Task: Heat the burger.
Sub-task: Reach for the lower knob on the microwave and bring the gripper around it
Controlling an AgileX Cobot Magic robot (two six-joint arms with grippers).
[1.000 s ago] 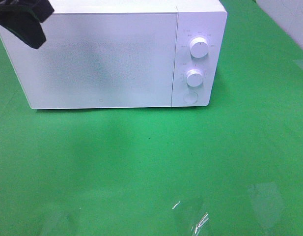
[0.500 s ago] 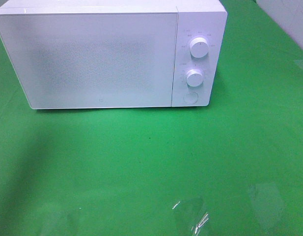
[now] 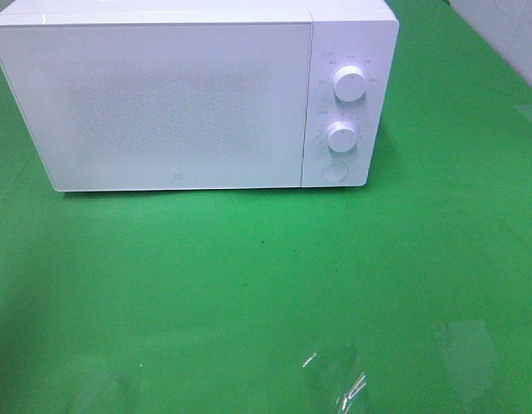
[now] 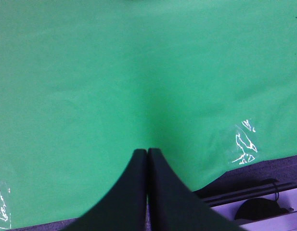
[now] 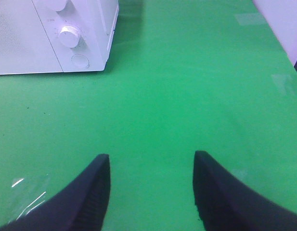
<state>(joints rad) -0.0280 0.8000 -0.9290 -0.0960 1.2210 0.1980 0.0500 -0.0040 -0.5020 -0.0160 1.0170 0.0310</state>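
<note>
While the white microwave sits closed on green cloth, we see our left gripper pinched shut, the right gripper spread empty.

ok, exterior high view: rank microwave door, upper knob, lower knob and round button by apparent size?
1. microwave door, by far the largest.
2. upper knob and lower knob: nearly alike, upper perhaps slightly bigger; not ranking them.
3. round button, smallest, narrowly.

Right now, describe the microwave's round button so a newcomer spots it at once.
Find the white microwave on the green cloth. Its control strip stacks an upper knob, a lower knob and, lowest, the button. Unlike the raised knobs, it is a flat circle.
</note>
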